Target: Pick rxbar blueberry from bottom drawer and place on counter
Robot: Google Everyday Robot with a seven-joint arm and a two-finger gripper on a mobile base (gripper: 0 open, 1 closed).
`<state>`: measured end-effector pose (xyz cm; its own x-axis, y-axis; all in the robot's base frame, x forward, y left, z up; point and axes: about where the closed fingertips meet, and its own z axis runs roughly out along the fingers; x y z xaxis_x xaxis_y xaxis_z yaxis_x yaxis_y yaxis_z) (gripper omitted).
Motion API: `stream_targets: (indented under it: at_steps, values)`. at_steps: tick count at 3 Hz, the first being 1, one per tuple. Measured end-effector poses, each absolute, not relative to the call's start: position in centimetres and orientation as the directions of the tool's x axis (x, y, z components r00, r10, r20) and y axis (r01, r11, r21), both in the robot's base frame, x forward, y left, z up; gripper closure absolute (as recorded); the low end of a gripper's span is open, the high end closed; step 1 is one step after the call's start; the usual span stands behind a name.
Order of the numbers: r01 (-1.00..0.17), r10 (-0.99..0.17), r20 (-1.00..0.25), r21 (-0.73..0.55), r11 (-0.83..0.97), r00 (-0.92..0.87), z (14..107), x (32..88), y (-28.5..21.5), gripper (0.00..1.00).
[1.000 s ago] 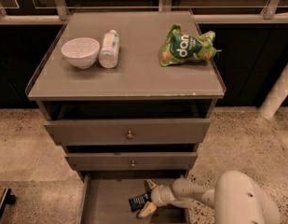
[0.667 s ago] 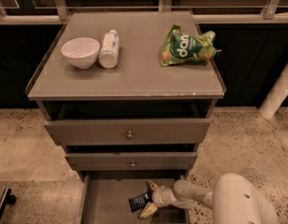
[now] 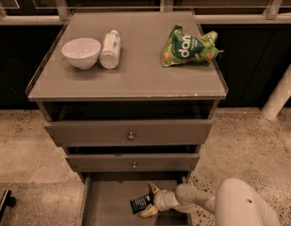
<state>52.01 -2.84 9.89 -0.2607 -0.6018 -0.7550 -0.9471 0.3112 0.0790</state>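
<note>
Showed a pale speckled stone floor [image 3: 22,145], mottled beige and grey. Had dark, nearly black panels [image 3: 258,65] along the rear, crossed above by a pale metal rail [image 3: 248,19] with upright bars rising from it. Included a white post [image 3: 280,95] slanting down to the floor at far right, and part of a black frame [image 3: 3,205] at the lower left corner. Centred on a grey-brown cabinet [image 3: 88,134] under dim, even light, its two knobbed drawers partly pulled out. Kept the gripper [image 3: 151,201] low in the bottom drawer [image 3: 112,204], fingers spread.
</note>
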Motion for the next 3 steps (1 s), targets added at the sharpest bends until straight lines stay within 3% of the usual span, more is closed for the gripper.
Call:
stream_targets:
  at_steps: [3]
  values:
    - [-0.947,-0.602,-0.755,0.079,0.311,-0.261,9.89,52.0,-2.83,0.87]
